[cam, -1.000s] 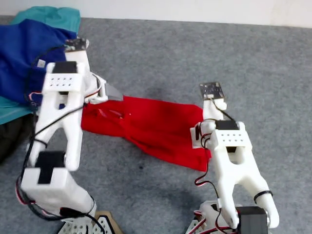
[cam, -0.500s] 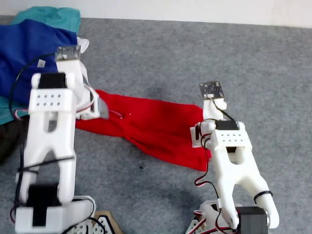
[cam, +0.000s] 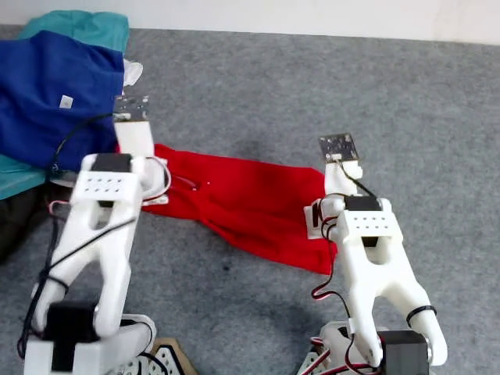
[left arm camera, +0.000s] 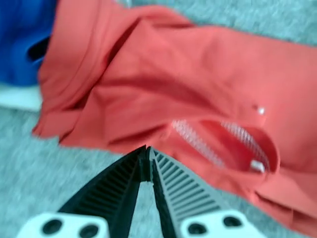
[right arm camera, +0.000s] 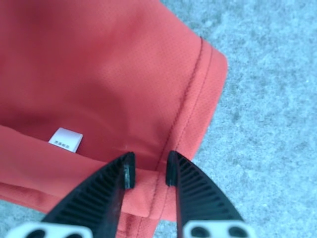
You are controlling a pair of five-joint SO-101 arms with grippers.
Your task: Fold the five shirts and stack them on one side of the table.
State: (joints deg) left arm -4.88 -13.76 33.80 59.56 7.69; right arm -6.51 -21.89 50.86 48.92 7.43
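white tag on red shirt — illegible

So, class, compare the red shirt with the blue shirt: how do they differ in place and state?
The red shirt lies stretched across the middle of the table; the blue shirt sits at its far left corner. The blue shirt rests on a teal garment; the red shirt lies mostly on the bare grey table. Neither is folded yet.
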